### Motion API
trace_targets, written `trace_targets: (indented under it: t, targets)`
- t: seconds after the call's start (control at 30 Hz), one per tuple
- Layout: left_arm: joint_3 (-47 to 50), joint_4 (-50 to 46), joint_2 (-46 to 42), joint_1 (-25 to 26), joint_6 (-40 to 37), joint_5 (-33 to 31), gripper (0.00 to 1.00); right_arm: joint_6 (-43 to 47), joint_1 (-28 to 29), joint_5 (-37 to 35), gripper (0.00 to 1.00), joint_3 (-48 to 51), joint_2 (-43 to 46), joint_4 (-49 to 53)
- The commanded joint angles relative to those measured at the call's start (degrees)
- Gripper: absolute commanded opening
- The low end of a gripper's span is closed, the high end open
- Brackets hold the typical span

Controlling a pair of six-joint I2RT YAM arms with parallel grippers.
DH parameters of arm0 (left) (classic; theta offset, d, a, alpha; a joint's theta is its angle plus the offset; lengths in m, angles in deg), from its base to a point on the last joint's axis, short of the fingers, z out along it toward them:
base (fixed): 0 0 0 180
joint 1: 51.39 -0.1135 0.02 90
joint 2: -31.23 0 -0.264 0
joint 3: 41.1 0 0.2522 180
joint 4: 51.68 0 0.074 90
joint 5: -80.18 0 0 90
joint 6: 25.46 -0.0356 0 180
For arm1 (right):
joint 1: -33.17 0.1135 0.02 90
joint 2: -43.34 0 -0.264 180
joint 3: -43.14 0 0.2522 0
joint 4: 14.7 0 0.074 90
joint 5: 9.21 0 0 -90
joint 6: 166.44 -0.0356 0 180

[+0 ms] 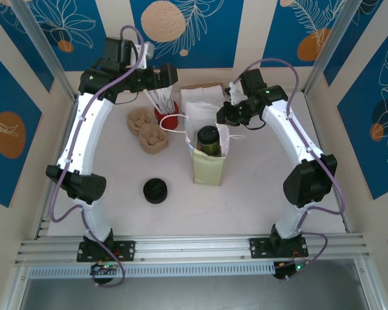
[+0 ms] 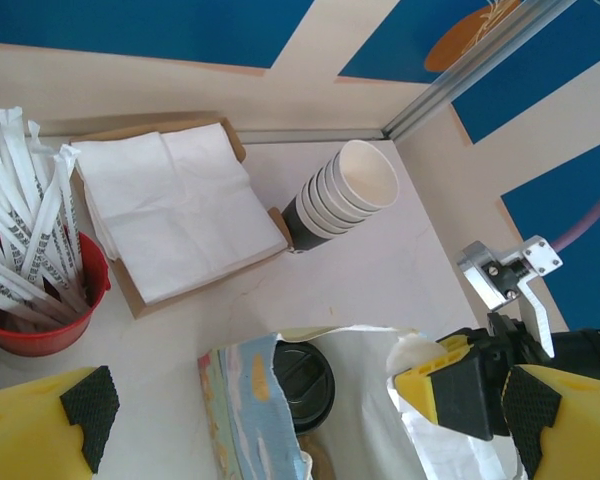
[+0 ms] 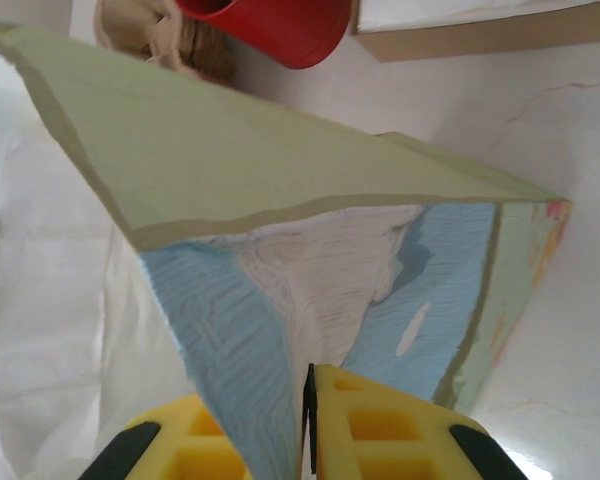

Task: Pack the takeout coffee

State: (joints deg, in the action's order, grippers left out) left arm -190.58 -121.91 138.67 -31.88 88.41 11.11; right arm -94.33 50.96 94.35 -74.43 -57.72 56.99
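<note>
The takeout coffee (image 1: 207,137), a cup wearing a round black lid (image 2: 302,383), stands inside an upright paper bag (image 1: 207,169) in the middle of the table. The bag is pale green outside, with a blue print (image 3: 240,340) on one wall. My right gripper (image 1: 227,115) is shut on the bag's far upper edge, and the paper runs in between its yellow fingers (image 3: 380,430). In the left wrist view it pinches the white rim (image 2: 430,375). My left gripper (image 1: 171,76) hangs open, high behind the bag and over the straws, its pads (image 2: 90,405) wide apart and holding nothing.
A red cup of wrapped straws (image 1: 167,116) and tan pulp carriers (image 1: 147,132) stand left of the bag. Napkins in a cardboard tray (image 2: 175,205) and a stack of nested cups (image 2: 345,195) lie behind it. A pile of black lids (image 1: 156,190) sits front left.
</note>
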Motion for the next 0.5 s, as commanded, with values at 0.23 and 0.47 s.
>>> trace_targets:
  t: [0.23,0.47]
  targets:
    - [1.0,-1.9,1.5,-0.9,-0.4,1.1,1.00,-2.1,3.3,2.2,0.14,5.3,5.7,-2.1]
    - [1.7,-2.2,1.5,-0.8,-0.6,1.4,1.00,-5.1,3.8,1.6,0.20,8.5,8.0,-4.3]
